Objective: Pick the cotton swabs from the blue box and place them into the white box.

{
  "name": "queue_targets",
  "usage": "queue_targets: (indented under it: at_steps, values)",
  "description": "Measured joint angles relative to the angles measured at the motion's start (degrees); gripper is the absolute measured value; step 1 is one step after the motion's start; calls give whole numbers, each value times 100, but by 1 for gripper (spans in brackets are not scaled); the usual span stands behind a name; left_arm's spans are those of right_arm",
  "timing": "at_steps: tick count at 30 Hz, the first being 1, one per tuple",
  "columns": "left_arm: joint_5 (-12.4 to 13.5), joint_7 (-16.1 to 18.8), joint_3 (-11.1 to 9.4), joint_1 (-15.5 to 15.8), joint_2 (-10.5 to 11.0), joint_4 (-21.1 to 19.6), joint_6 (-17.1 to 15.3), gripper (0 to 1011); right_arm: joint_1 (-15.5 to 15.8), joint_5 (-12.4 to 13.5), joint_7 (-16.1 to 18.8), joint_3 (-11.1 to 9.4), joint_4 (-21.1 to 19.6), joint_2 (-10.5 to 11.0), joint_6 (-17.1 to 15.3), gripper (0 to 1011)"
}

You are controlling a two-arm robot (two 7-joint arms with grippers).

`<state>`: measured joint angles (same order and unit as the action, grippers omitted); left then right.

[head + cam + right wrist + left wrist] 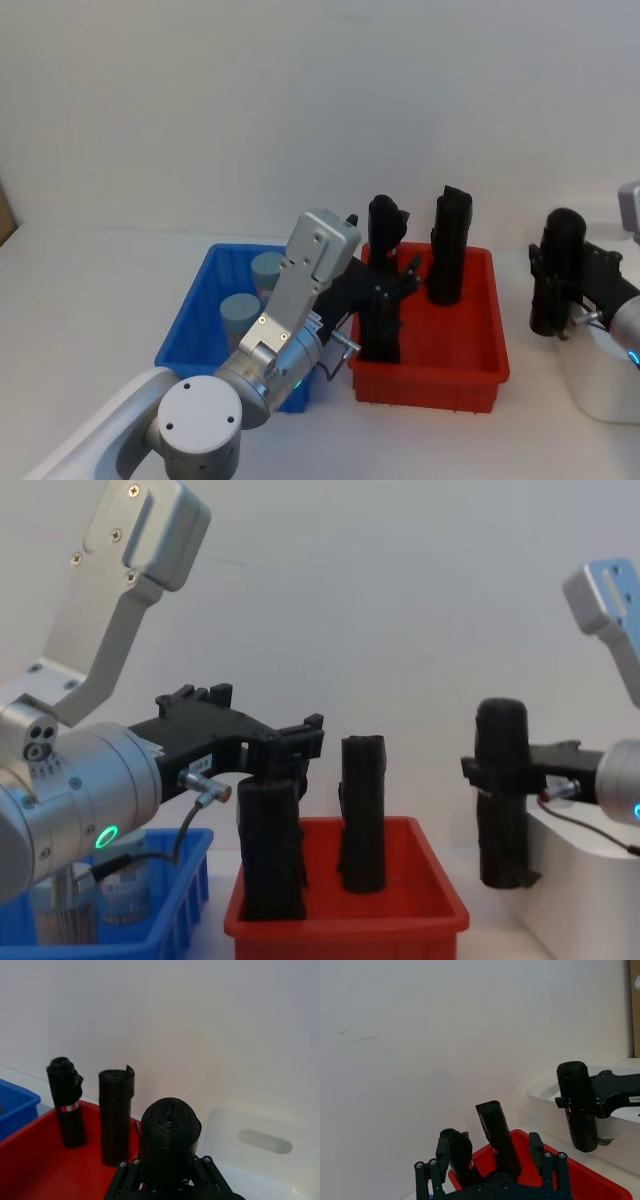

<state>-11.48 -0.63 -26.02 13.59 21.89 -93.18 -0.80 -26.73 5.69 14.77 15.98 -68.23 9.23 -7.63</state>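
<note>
Left gripper (388,295), seen from the head, reaches across the blue box (185,335) with fingers spread wide about the left roll (383,235) in the red bin (470,375), beside the right roll (448,250). The swabs (240,312) stand untouched in the blue box, two grey-blue lids up, at the scene's left. At the right, the right gripper (575,285) is clamped on the held roll (558,270) beside the white box (600,395). From the left wrist, the two fingers (427,1175) stand far apart with nothing between the pads, two of the binned rolls lie beyond them, and the held roll (577,1105) hangs outside the white box. From the right wrist, the held roll (170,1132) sits squeezed between the jaws, the white box (250,1160) just beyond. From the chest, the left gripper (275,750) hovers at the left roll's top (270,850), and the blue box (170,910) sits low at the left. So both arms are on rolls, not swabs. The jars look light, stiff and smooth, so likely slippery. I would take one from above, across the clear wall just under the lid, squeezing gently. A grip on the lid alone might pull it off, and the jars stand close together, leaving little room for a finger.
</note>
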Motion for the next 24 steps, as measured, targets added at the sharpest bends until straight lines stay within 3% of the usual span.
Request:
queue_targets:
  at_steps: [11, 24]
  values:
    - [0, 0, 0, 0, 0, 0, 0, 1000, -88, 128, -213, -38, 314, -53, 210, 363]
    - [0, 0, 0, 0, 0, 0, 0, 1000, -49, 397, -146, -172, 49, 18, 780, 363]
